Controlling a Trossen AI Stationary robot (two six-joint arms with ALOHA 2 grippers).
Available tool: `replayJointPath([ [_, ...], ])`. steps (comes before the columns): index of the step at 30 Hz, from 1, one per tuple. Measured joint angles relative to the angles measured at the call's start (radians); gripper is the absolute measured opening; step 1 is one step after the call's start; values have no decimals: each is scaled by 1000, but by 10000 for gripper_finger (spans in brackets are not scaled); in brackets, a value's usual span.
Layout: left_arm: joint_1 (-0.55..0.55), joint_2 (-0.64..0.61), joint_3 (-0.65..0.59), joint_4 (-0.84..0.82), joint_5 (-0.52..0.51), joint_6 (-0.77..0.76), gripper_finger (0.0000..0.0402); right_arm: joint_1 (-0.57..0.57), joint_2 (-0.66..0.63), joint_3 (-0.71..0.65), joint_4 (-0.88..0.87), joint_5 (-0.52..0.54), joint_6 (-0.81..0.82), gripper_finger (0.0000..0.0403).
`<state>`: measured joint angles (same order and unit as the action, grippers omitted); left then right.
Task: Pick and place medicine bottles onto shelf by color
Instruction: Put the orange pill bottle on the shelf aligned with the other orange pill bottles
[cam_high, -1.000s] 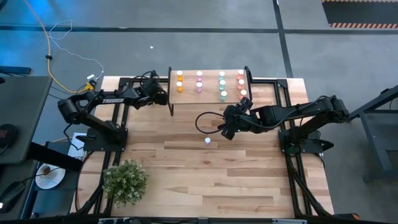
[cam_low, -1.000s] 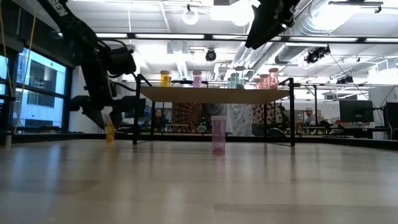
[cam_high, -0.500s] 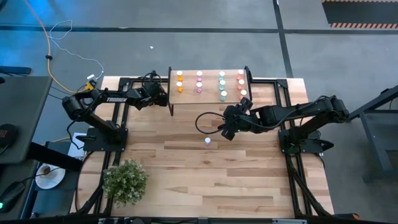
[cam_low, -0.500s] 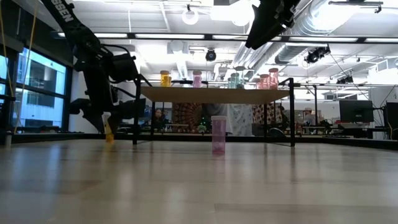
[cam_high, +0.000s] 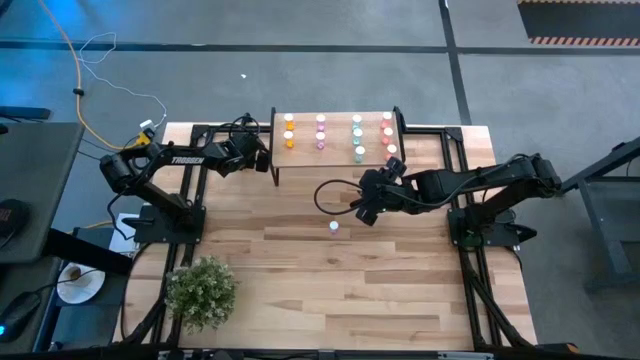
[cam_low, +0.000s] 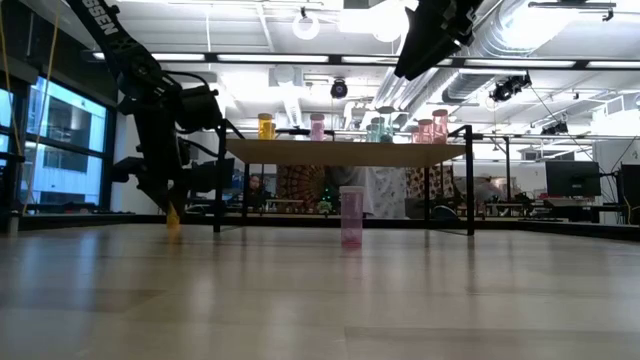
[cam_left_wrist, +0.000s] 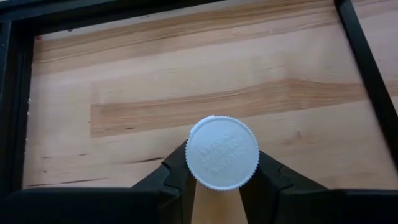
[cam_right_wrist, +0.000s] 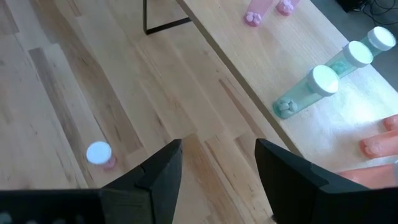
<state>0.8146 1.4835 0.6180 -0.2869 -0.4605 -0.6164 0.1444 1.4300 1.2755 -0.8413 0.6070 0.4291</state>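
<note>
My left gripper is down at the table just left of the shelf, shut on an orange medicine bottle with a white cap. The shelf carries rows of medicine bottles: orange, pink, teal and red. One pink bottle stands alone on its base on the table in front of the shelf. My right gripper hangs open above the table, just to the right of that pink bottle and nearer the shelf, holding nothing. My left gripper pinches the orange bottle's body just under the cap between its two fingers, one on each side. The fingers slant down at it from above and from the table's left. The bottle stands upright with its base at the tabletop.
A potted plant stands at the table's near left. A black cable loop lies in front of the shelf by the right arm. The shelf's black legs stand close to my left gripper. Bare wood lies across the table's near half.
My left gripper's fingers have closed in on the orange bottle. The bottle tipped for a moment and now stands upright between them. The right arm has kept still.
</note>
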Motion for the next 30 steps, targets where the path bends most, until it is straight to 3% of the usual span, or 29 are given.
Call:
replayJointPath([
  [14,0,-18,1,-7,76,36,88,0,0,0,0,-10,0,195],
  [30,0,-245,0,-175,147,29,88,0,0,0,0,-10,0,195],
])
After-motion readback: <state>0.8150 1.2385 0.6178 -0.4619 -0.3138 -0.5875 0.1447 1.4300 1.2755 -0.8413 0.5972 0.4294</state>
